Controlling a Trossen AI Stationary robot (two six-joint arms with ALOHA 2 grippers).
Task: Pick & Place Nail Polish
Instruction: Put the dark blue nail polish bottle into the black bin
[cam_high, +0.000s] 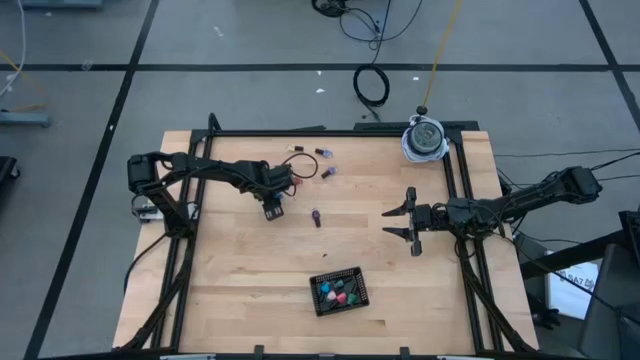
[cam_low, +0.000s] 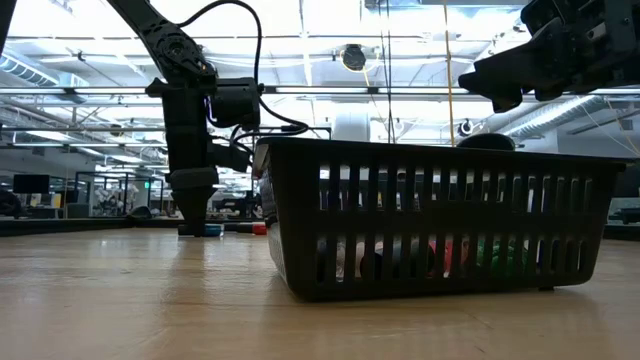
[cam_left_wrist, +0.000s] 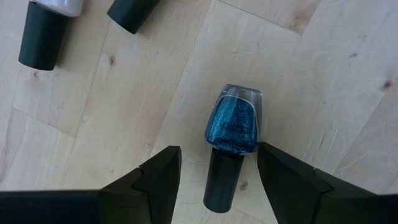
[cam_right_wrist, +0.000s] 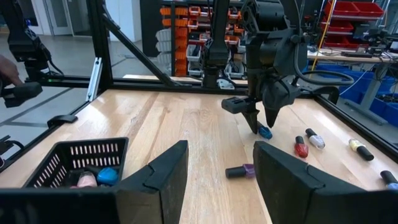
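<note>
The left gripper (cam_left_wrist: 217, 180) is down at the wood with its fingers (cam_left_wrist: 158, 180) spread apart, one on each side of a blue glitter bottle (cam_left_wrist: 232, 127) lying flat between them; neither finger touches it. Only the left wrist view gives that detail: the bottle's long axis runs along the fingers, dark cap (cam_left_wrist: 222, 186) toward the wrist, glass end pointing away. In the high view the same spot is just the gripper (cam_high: 273, 208) over the table (cam_high: 240, 290), the bottle mostly hidden beneath it. The right wrist view catches a bit of blue (cam_right_wrist: 265, 131) at the tips — and loose bottles nearby: a red one (cam_right_wrist: 301, 148), a white one (cam_right_wrist: 314, 140), a yellow one (cam_right_wrist: 359, 149), and a purple one (cam_right_wrist: 239, 170) lying on its side closer in.

The right gripper (cam_high: 403, 222) hangs above the table's right side, fingers wide, holding nothing.

The black basket (cam_high: 341, 291) sits near the table's front edge; the low view shows coloured bottles (cam_low: 440, 255) through its slats.
</note>
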